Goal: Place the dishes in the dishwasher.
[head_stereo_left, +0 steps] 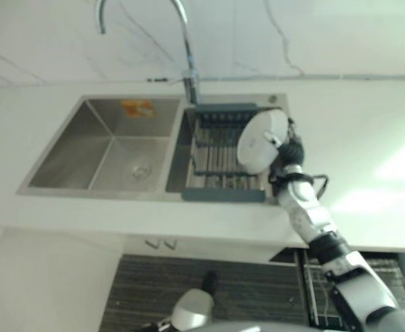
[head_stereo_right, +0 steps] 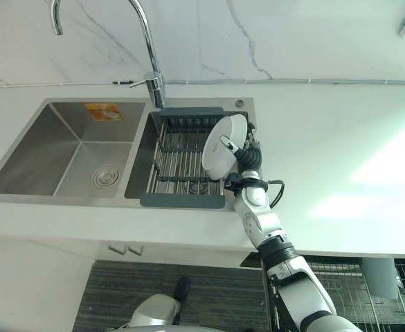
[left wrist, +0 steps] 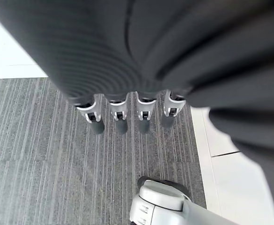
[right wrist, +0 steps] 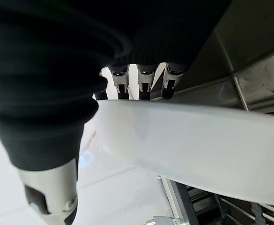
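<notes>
One robot hand is open around plate above rack.

Right hand about to grasp a white plate: the fingers reach over the plate's far side, the thumb lies on its near side. Stainless sink wall beyond the fingers.

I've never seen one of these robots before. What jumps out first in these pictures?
The robot's right hand is open around a white plate, tilted on edge over the dish rack in the sink's right basin. Beside it, the left basin is bare steel under a tall curved faucet. The left hand hangs low with fingers straight, over grey striped flooring.
</notes>
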